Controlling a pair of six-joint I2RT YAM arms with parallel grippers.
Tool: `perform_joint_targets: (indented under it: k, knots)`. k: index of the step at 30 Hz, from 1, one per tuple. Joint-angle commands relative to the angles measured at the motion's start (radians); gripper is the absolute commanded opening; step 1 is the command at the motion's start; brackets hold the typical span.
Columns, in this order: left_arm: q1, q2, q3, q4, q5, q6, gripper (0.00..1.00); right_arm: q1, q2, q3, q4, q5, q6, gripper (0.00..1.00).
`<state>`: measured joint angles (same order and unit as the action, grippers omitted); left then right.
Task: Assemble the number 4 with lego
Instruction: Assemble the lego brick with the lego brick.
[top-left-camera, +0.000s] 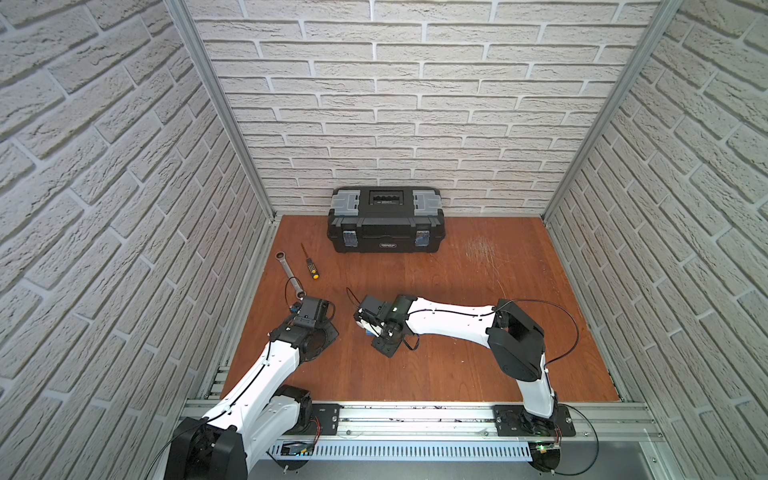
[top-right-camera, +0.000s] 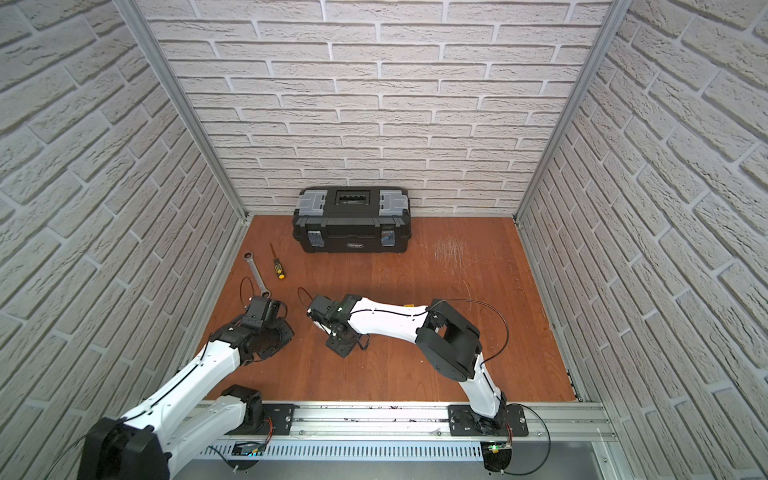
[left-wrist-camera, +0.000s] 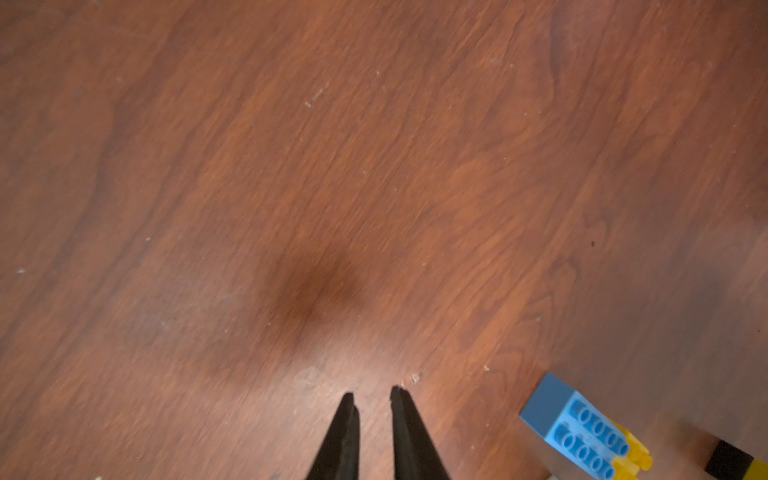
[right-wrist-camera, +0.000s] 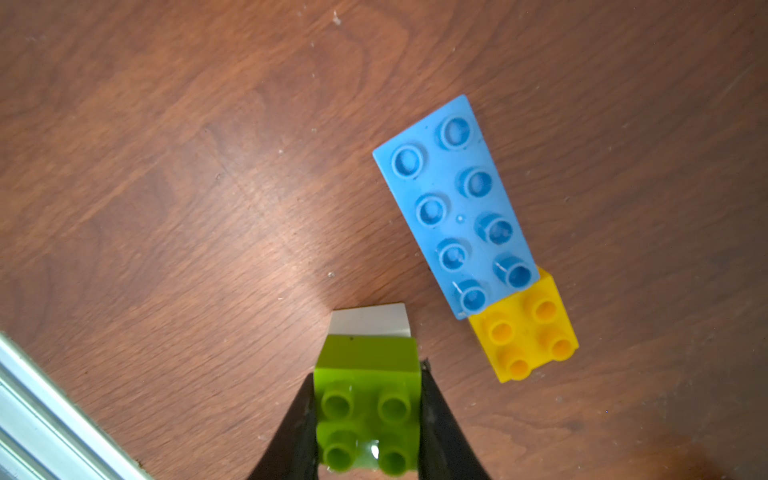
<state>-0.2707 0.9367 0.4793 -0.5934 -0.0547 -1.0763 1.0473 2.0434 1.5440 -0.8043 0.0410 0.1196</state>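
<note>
Wood tabletop (right-wrist-camera: 166, 166) below, right claw (right-wrist-camera: 369, 370) points down, clamping green brick (right-wrist-camera: 368, 401).

Top views, illumination: bright and even; the white brick-pattern walls (top-left-camera: 395, 104) carry no hard shadows.
Top views, distortion: wide-angle; the aluminium corner posts (top-left-camera: 216, 108) splay outward and the brick courses bend toward the edges.
Top views, sheen: a pale scuffed patch (top-left-camera: 482, 249) catches light on the reddish-brown wooden tabletop (top-left-camera: 478, 353).
Left wrist view, focus: soft overall, the wood grain smeared.
Left wrist view, shadow: a diffuse dark blot (left-wrist-camera: 311, 291) lies ahead of the black left gripper (left-wrist-camera: 372, 392); grey shade dulls the wood around the long blue studded brick (left-wrist-camera: 573, 424).
Right wrist view, focus: sharp on the blue brick (right-wrist-camera: 453, 203); the aluminium rail (right-wrist-camera: 50, 415) is blurred.
Right wrist view, glare: a pale reflection (right-wrist-camera: 291, 249) streaks the wood; a small wet-looking highlight sits on the lime green studded brick (right-wrist-camera: 368, 399).
</note>
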Motion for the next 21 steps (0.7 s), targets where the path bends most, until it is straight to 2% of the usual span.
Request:
perform_joint_targets:
  k: [1, 21]
  knots:
    - [-0.005, 0.003, -0.002, 0.017, -0.016, -0.005, 0.19, -0.010, 0.001, -0.041, -0.027, -0.006, 0.010, 0.02]
    - [-0.005, 0.020, 0.011, 0.015, -0.019, 0.000, 0.19, -0.039, -0.107, -0.052, -0.002, -0.085, 0.021, 0.02]
